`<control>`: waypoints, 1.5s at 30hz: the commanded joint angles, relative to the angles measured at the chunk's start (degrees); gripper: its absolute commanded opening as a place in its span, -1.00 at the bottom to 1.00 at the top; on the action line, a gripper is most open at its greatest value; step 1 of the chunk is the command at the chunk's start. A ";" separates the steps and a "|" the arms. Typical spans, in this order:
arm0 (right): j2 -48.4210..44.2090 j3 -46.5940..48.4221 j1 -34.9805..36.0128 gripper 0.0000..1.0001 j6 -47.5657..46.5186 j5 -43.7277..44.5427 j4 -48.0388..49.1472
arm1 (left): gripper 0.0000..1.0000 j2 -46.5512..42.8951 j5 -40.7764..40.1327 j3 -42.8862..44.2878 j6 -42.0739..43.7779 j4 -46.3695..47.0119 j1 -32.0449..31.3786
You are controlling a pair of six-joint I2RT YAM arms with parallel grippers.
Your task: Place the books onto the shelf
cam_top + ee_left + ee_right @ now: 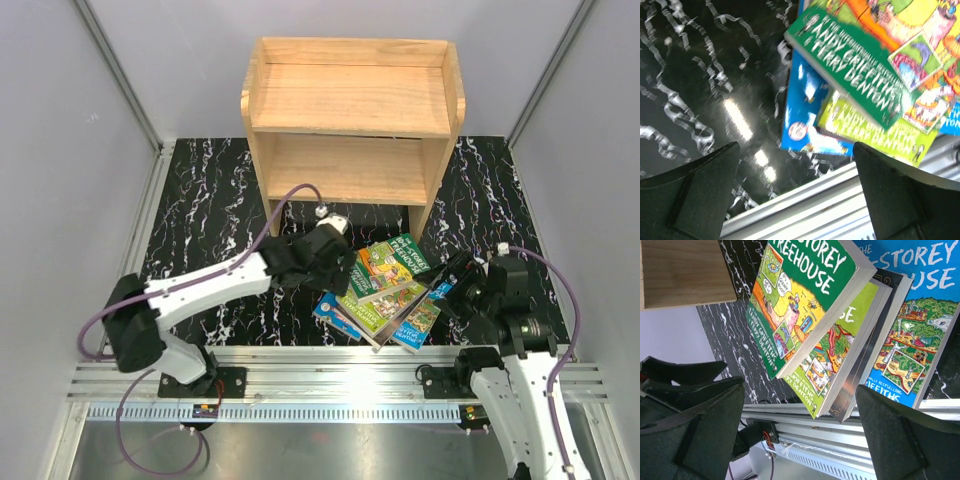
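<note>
Nothing looks done yet: the shelf [350, 100] shows no book on either tier; the books [385, 290] lie in a loose overlapping pile on the table [210, 200] before it; the left gripper [796, 155] and right gripper [800, 395] flank the pile, both wide and holding nothing.

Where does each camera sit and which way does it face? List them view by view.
Top: above and behind the arms, looking down at the table, shelf and books; both arms show, with the left gripper and right gripper.
Left wrist: on the left arm, facing down at table and books; its own fingers show.
Right wrist: on the right arm, facing the books and a shelf leg; its fingers show.
Shared: both wrist views catch the green book.
</note>
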 commanded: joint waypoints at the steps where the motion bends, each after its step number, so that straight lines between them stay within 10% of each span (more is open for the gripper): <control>1: 3.66 3.28 0.38 0.99 -1.60 -2.14 1.59 | 0.97 3.94 0.77 6.03 1.63 6.68 0.08; 8: 6.74 3.63 0.38 1.00 -0.98 0.15 4.23 | 0.97 12.39 2.79 13.86 5.15 7.30 0.60; 31: 17.46 0.82 0.39 0.99 -2.04 1.47 9.33 | 0.97 15.91 34.61 -1.43 0.59 33.15 15.20; 45: 16.24 0.47 0.91 1.00 -3.53 1.64 6.43 | 0.97 14.52 25.24 -8.72 -1.78 33.06 13.62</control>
